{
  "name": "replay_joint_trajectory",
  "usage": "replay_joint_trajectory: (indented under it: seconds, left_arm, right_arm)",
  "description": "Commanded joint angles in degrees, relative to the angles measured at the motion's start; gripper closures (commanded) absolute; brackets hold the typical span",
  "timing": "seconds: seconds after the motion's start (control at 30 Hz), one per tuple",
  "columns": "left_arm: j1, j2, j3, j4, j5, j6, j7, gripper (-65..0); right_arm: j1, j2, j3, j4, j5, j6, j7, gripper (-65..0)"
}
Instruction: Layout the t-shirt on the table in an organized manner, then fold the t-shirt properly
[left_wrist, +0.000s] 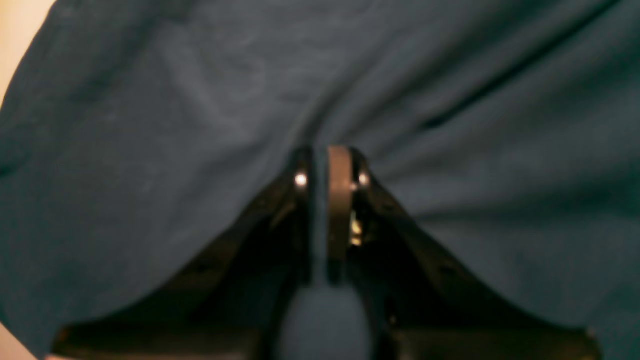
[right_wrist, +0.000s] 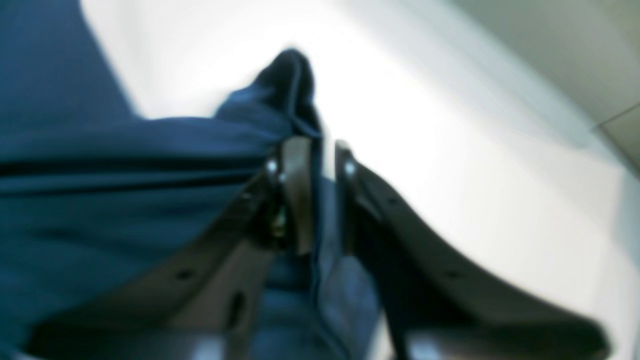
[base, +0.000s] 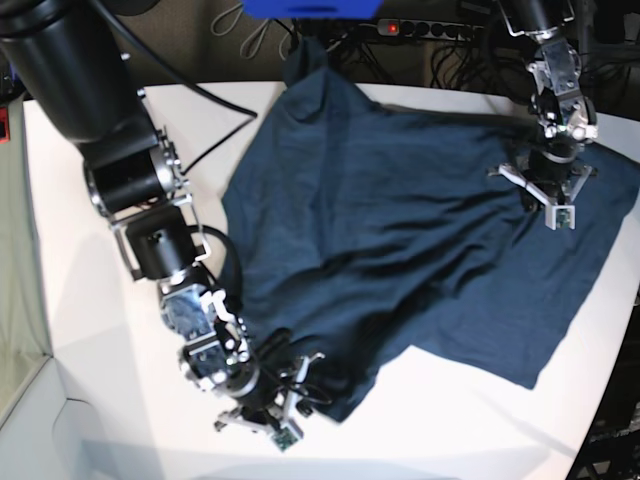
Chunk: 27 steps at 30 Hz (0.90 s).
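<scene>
Navy t-shirt (base: 400, 220) spread rumpled over white tabletop (base: 90, 330), left claw (left_wrist: 320, 165) pinched on its cloth mid-shirt, right claw (right_wrist: 317, 155) slightly parted around a hem fold, cables (base: 250, 30) behind.

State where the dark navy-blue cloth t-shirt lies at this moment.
In the base view, the dark navy-blue cloth t-shirt sprawls rumpled across the right and centre of the white table, between both arms.

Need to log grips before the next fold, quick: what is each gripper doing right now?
Left gripper: shut, pinching the t-shirt.
Right gripper: jaws slightly apart around the shirt's edge; whether it grips cannot be told.
</scene>
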Motion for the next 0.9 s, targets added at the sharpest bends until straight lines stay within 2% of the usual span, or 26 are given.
replay_joint_trajectory:
  seconds: [0.0,0.17,0.3,0.47,0.6,0.77,0.87]
  left_arm:
    - [1.3,-0.2,-0.1,-0.3,2.2,0.2,4.7,-4.0]
    - [1.6,-0.1,-0.1,-0.3,2.2,0.2,4.4,-4.0]
    - [1.5,-0.1,-0.1,-0.3,2.2,0.2,4.4,-4.0]
    - [1.2,-0.1,-0.1,-0.2,2.2,0.2,4.6,-4.0]
    - [1.0,-0.1,-0.1,-0.2,2.1,0.3,4.8,-4.0]
    - [-0.8,0.9,-0.1,2.3,2.1,0.3,5.0,-4.0]
    - [-0.9,2.0,-0.1,5.9,2.1,0.3,5.0,-4.0]
  right_arm:
    - [2.2,0.3,0.3,0.7,0.3,-0.8,1.4,-22.5]
    - [2.4,1.1,0.1,0.4,0.3,-0.8,0.9,-43.1]
    - [1.3,1.5,0.5,0.8,0.3,-1.1,-0.5,-50.6]
    - [-2.3,3.5,0.6,4.9,0.8,-1.1,-7.5,-51.0]
    - [-9.4,5.4,0.6,16.5,0.7,-1.1,-12.4,-51.1]
    - [-21.5,5.4,3.6,37.1,0.8,-0.8,-22.7,-51.1]
    - [-28.3,4.9,4.0,45.6,0.8,-0.7,-25.2,-51.0]
